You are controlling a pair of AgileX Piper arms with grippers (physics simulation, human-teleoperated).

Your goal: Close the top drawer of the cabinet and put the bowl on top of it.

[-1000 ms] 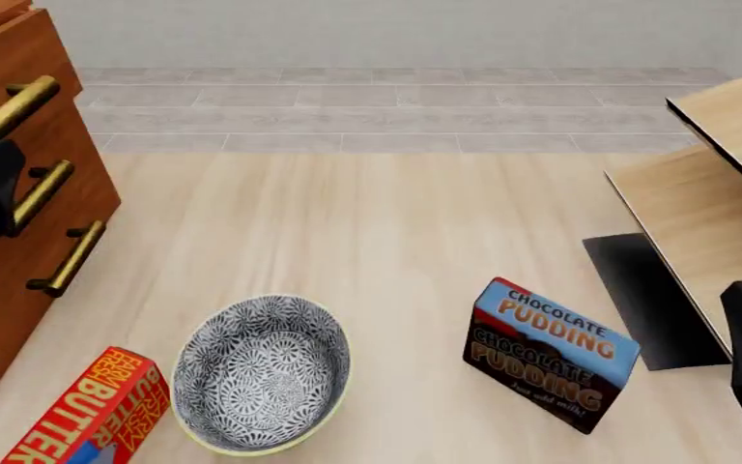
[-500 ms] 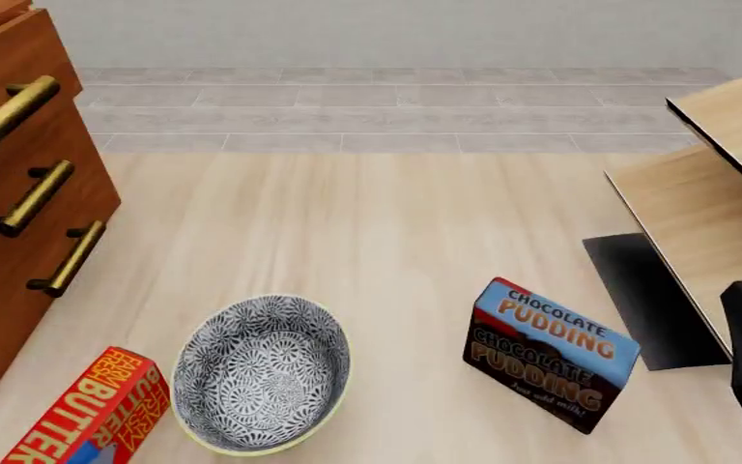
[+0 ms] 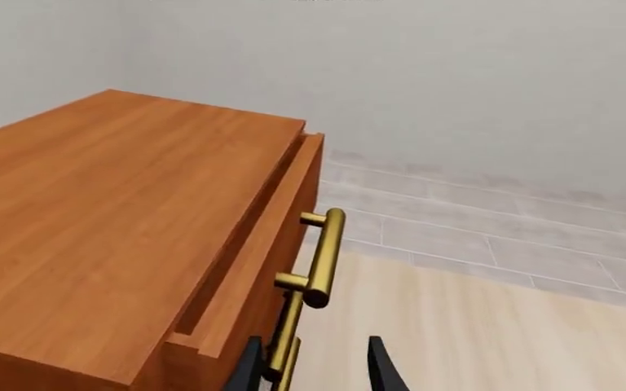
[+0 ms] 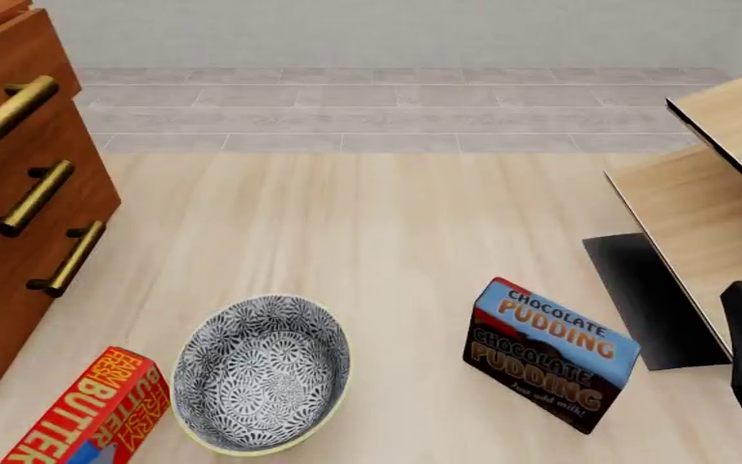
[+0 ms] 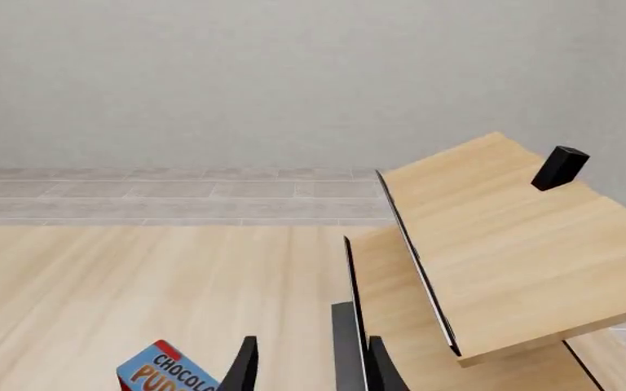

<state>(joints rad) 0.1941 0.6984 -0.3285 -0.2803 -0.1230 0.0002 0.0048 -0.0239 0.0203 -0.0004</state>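
The left jaws (image 3: 313,365) stand a little apart with nothing between them, their two dark tips just showing in the left wrist view. They sit just out from the drawer fronts, low beside the brass handles, and one tip overlaps a lower handle in that view. I cannot tell whether it touches. That placing fits a push: the top drawer (image 3: 257,259) stands slightly proud of the cabinet (image 3: 95,236), with a narrow gap along its upper edge, so it reads as nearly but not fully shut. Its handle (image 3: 319,257) is free, and the jaws do not grip it.

The right jaws (image 5: 310,366) are also slightly parted and empty. They hang right beside the pale wood furniture (image 5: 509,244), and look parked until the drawer is done.

The bowl (image 4: 262,372) rests upright on the wooden surface, well below the cabinet's top, so it will need a lift up and to the left. A butter box (image 4: 88,411) lies just beside the bowl on the cabinet side, close enough to crowd jaws coming at that rim. A pudding box (image 4: 549,356) stands well apart on the bowl's other side, between it and the right arm, and could be clipped if that arm reaches across. The cabinet's top is bare where it shows.
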